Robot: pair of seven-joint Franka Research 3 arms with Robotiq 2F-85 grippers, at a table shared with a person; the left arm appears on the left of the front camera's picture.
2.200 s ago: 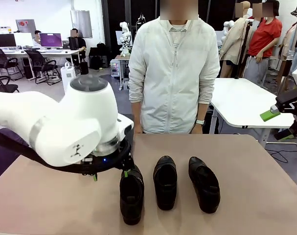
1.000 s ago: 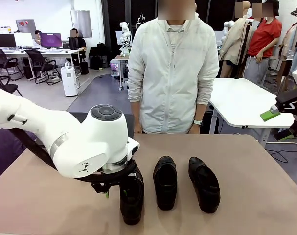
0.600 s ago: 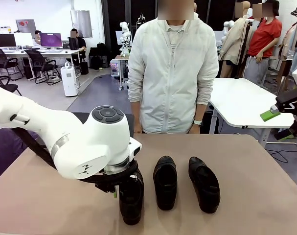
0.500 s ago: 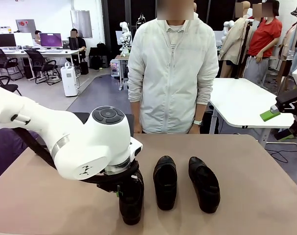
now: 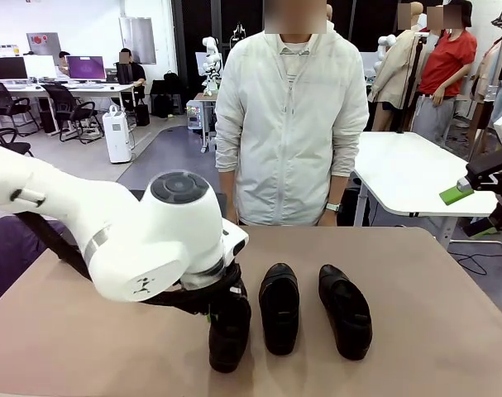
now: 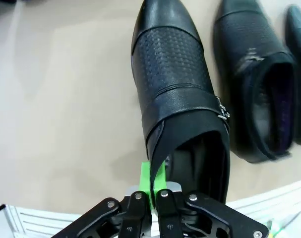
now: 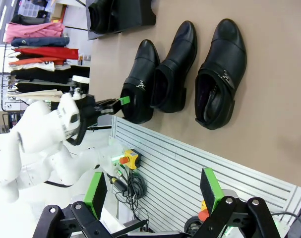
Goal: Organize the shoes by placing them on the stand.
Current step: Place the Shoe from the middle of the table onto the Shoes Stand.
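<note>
Three glossy black shoes lie side by side on the brown table [image 5: 416,339]. My left gripper [image 6: 152,186] is shut on the heel-end collar of the leftmost shoe [image 5: 230,335] [image 6: 172,84], one green pad outside the leather. In the front view the white wrist sits above those fingers. The middle shoe [image 5: 279,308] and the right shoe [image 5: 345,310] lie free. My right gripper [image 7: 152,191] hangs open, high off the table's right side [image 5: 474,211]. A black stand [image 7: 140,17] at the far left of the table carries a fourth shoe [image 7: 103,12].
A person in a white jacket [image 5: 292,124] stands at the far edge, hands down. The left arm's bulky wrist [image 5: 151,240] covers the table's left half. A white table [image 5: 408,169] stands behind on the right.
My left gripper dropped onto the leftmost shoe's collar and closed on it. In the last half second the shoe shifted slightly right and toward the person. The right arm stayed still.
</note>
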